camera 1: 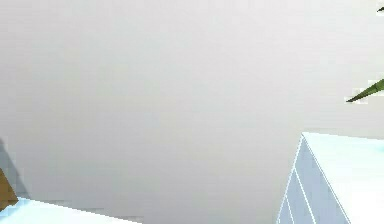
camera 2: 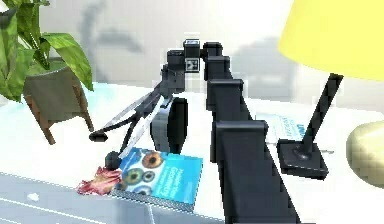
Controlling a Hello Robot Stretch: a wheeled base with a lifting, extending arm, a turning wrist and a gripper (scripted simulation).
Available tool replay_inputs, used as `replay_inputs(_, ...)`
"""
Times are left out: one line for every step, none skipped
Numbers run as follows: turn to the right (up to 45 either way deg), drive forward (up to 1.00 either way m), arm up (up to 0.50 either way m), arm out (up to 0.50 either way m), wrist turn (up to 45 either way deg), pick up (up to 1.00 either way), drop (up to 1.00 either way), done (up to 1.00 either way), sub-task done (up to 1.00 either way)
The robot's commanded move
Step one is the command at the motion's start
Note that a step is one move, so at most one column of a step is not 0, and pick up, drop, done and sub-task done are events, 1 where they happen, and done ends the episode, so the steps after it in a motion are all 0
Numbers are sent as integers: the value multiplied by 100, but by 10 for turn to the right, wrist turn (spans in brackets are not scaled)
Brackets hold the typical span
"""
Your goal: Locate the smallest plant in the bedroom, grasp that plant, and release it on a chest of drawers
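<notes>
**Beside my arm on a pale tabletop: plant, book, lamp**

Left of my arm (camera 2: 240, 130), then right of it, item by item.

1. Gripper (camera 2: 105, 147): dark body left of the arm's far end, with thin fingers (camera 2: 100, 131) reaching left. A book and the tabletop lie behind them, so I cannot tell whether it holds anything.
2. Plant (camera 2: 40, 45): well left of the arm. It has broad green leaves in a grey pot (camera 2: 55, 92) on a splay-legged wooden stand (camera 2: 48, 125), and stands upright on the tabletop. I cannot tell whether my fingers touch the stand.
3. Book (camera 2: 160, 175): lying flat, just left of the arm's near end. The blue cover shows coloured rings, and the lettering is too small to read.
4. Pinkish-red scrap (camera 2: 100, 182): farther left of the arm than the book.
5. Marker squares (camera 2: 190, 50): white with black patterns, at the arm's far end. They carry no words.
6. Lamp: just right of the arm, with a yellow shade (camera 2: 335, 35), a thin dark stem and a black square base (camera 2: 300, 158).
7. Paper slip (camera 2: 290, 125): between the arm and the lamp base, print unreadable.
8. Cream rounded thing (camera 2: 368, 155): farthest right of the arm.

Surface: glossy blue-white tabletop (camera 2: 40, 205).
Room: plain light-grey wall (camera 1: 150, 100).

The forward view's lower right corner holds a white-topped chest of drawers (camera 1: 330, 180). A green leaf tip (camera 1: 368, 92) shows above it.
</notes>
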Motion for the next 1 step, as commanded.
replay_inputs(0,0,0,0,450,0,0,0,0)
